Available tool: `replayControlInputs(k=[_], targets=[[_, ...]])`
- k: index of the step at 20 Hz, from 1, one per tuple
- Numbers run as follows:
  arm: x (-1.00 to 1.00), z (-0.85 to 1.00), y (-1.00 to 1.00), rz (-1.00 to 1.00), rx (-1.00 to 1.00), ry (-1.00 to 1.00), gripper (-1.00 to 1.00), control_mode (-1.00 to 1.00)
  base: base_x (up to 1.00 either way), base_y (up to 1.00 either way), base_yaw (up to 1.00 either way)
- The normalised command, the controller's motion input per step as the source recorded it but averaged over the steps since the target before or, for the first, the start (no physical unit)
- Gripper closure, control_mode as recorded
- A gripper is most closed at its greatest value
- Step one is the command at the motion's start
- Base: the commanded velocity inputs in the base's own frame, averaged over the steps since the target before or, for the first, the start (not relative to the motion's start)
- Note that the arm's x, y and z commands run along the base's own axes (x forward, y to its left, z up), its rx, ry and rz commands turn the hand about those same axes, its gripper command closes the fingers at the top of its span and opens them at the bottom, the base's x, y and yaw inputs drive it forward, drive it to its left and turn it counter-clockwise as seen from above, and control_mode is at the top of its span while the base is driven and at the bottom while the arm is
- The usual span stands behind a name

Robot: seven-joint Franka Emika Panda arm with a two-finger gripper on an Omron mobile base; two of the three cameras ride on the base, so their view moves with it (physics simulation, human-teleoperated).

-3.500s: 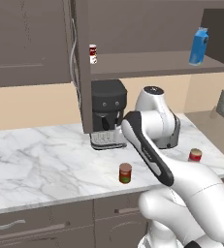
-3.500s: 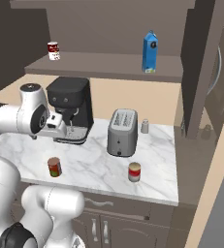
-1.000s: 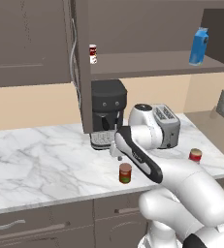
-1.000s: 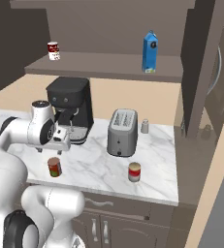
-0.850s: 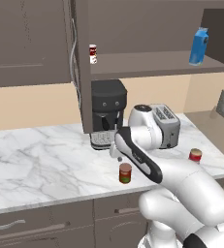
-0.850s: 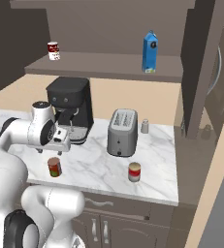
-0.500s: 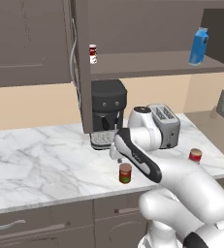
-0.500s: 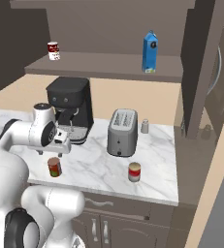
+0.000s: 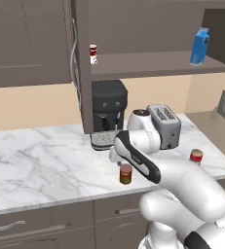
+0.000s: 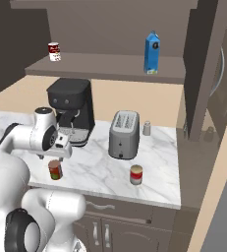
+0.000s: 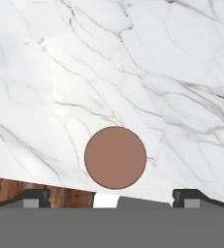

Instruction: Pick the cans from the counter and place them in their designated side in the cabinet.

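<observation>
We hover gripper [image 11: 111, 199] above dark red-brown can [image 11: 115, 157]; can upright, straight below, centred between spread fingertips [image 11: 35, 197], nothing gripped.

A rendered home kitchen: a long white marble counter with grey veins [image 9: 41, 168] runs across the middle of the base views over dark brown drawers [image 9: 41, 228]. A black coffee machine [image 10: 70, 110] and silver toaster [image 10: 124, 134] stand on it, below a dark brown wall cabinet [image 9: 26, 41] and its shelf, upper frame.
</observation>
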Motion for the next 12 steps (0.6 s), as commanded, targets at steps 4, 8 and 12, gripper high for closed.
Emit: replayControlInputs(k=[4, 8, 12], targets=[[0.00, -0.15, 0.00, 0.00, 0.00, 0.00, -1.00, -1.00, 0.00, 0.00, 0.00], [0.00, -0.15, 0.01, 0.00, -0.01, 0.00, -1.00, -1.00, 0.00, 0.00, 0.00], [0.00, -0.15, 0.02, 0.00, -0.01, 0.00, -1.00, -1.00, 0.00, 0.00, 0.00]])
